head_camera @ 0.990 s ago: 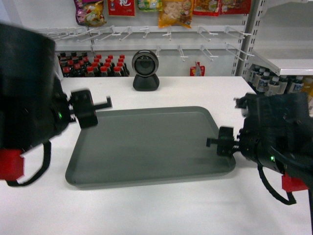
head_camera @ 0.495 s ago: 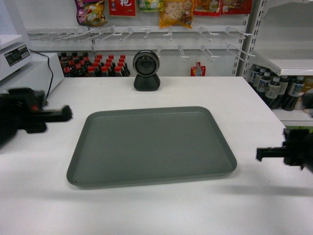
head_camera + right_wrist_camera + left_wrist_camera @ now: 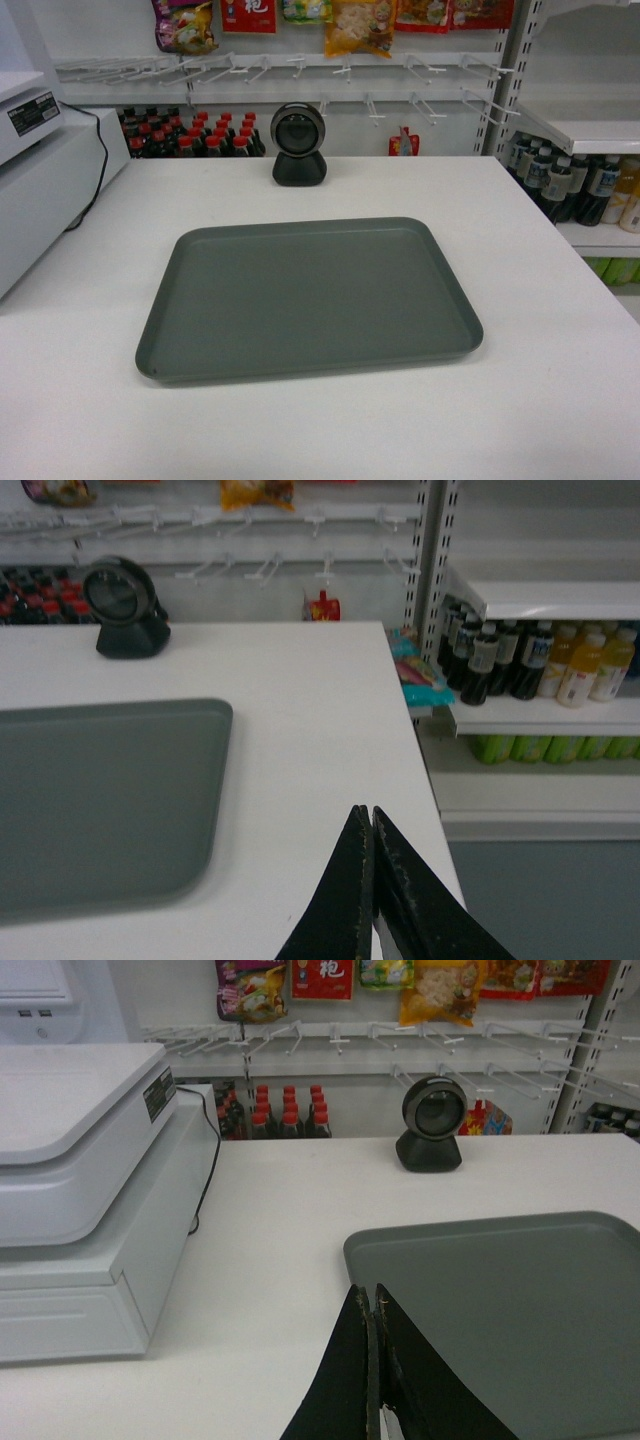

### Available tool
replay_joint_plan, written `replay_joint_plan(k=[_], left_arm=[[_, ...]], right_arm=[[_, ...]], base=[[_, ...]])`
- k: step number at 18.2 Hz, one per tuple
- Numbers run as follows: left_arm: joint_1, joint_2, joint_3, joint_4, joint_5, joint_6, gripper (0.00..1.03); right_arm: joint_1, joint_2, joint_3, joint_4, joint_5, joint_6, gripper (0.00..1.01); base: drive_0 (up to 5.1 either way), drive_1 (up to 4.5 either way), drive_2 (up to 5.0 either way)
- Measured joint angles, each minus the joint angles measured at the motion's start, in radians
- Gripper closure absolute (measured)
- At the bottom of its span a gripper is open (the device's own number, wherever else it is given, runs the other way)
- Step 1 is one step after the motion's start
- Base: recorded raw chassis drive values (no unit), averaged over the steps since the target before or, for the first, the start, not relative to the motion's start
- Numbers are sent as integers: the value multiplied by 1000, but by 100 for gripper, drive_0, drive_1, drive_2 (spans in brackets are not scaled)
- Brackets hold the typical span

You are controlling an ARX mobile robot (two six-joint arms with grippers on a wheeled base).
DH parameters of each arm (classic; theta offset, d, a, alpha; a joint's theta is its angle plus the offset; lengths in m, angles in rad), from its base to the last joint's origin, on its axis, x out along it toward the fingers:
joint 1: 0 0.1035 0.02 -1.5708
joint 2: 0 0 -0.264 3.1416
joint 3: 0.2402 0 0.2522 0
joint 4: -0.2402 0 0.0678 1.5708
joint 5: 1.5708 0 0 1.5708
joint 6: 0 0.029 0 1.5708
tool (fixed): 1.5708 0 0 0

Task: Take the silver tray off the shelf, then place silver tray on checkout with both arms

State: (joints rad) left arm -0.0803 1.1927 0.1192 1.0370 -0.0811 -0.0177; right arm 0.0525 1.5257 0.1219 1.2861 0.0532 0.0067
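Observation:
The silver tray [image 3: 310, 295] lies flat on the white checkout [image 3: 520, 260], in front of the round black scanner [image 3: 298, 145]. Neither arm shows in the head view. In the left wrist view my left gripper [image 3: 369, 1292] is shut and empty, its tips over the tray's [image 3: 510, 1290] near left edge. In the right wrist view my right gripper [image 3: 366, 812] is shut and empty above the bare counter, well to the right of the tray [image 3: 100, 800]. The shelf [image 3: 585, 125] stands at the right.
A white cash register [image 3: 80, 1200] sits at the counter's left end with a black cable. Bottles [image 3: 510, 660] fill the shelf on the right. Red-capped bottles [image 3: 190, 135] and hook rails with snack bags stand behind the counter. The counter's right edge [image 3: 425, 770] drops to the floor.
Both arms have drawn back outward, left one leftward and right one rightward, and left the head view. The tray has stayed where it lay.

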Motion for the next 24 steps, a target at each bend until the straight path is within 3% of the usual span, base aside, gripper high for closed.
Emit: replay_joint_plan(k=[1, 5, 9, 11, 14, 24], left_arm=[[85, -176, -47, -101, 67, 0, 102], [79, -368, -90, -255, 80, 0, 102], [79, -414, -93, -290, 80, 0, 102], [79, -495, -105, -367, 80, 0, 102], [79, -639, -109, -492, 81, 0, 102], [79, -958, -109, -802, 81, 0, 102]], right_arm=[[-53, -221, -66, -56, -49, 0, 98], [-53, -472, -110, -265, -50, 0, 98], [-53, -531, -110, -314, -50, 0, 98], [-53, -694, -107, -501, -51, 0, 98], [-53, -877, -109, -659, -51, 0, 98], [-53, -1249, -109, -1009, -50, 0, 98]], base=[[0, 0, 0], [0, 0, 0], [0, 0, 0], [0, 0, 0], [0, 0, 0], [0, 0, 0]])
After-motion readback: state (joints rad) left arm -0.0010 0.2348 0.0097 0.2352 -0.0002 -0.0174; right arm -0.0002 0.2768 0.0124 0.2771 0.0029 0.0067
